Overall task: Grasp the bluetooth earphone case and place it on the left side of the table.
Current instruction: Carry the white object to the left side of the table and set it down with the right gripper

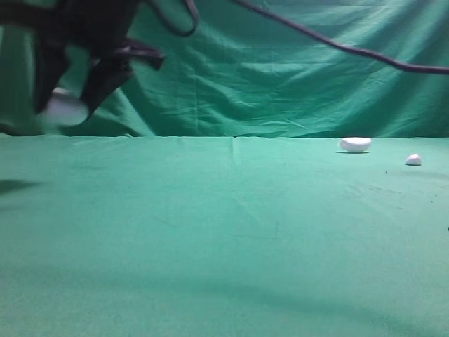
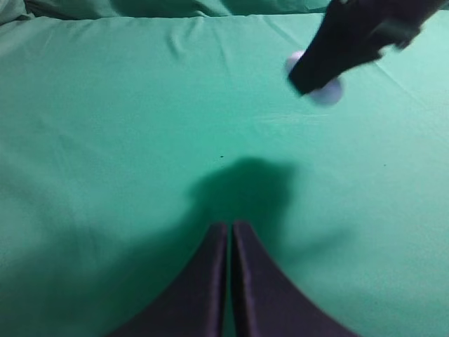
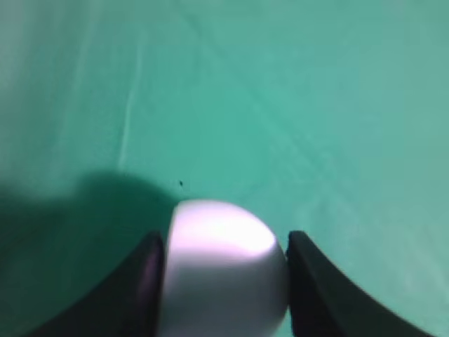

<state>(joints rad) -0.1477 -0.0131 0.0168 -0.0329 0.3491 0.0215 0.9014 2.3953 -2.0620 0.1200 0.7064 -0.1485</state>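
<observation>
- Nearest to us lies bare green cloth (image 1: pixel 224 267), the table cover, wrinkled and running unbroken across the whole near half of the scene.
- Our left gripper (image 2: pixel 229 281) hangs low over that cloth in its own wrist view, its two dark jaws pressed together with nothing between them; we cannot make it out in the high view.
- Farther back and at the far left, our right gripper (image 1: pixel 70 91) has reached across the middle and hangs above the table.
- Its jaws are set against either side of the bluetooth earphone case (image 3: pixel 224 270), so the pincer is holding the case; the wrist view shows the white rounded body filling the gap between the jaws.
- In the high view the case shows as a blurred white shape under the dark fingers, clear of the cloth, with a dark shadow on the table just below and left.
- We judge the carrying step nearly done: the case is already over the left side but not yet set down.
- Next, we judge, comes a gentle descent until the case touches the cloth, then widening the jaws and lifting straight up so the smooth shell does not roll.
- Far right, well apart from all this, a smaller white half-oval piece (image 1: pixel 355 144) rests on the cloth, with a tiny white bit (image 1: pixel 413 160) just right of it.
- Behind everything hangs a green backdrop (image 1: pixel 280 70) crossed by a dark cable (image 1: pixel 351 49).
</observation>
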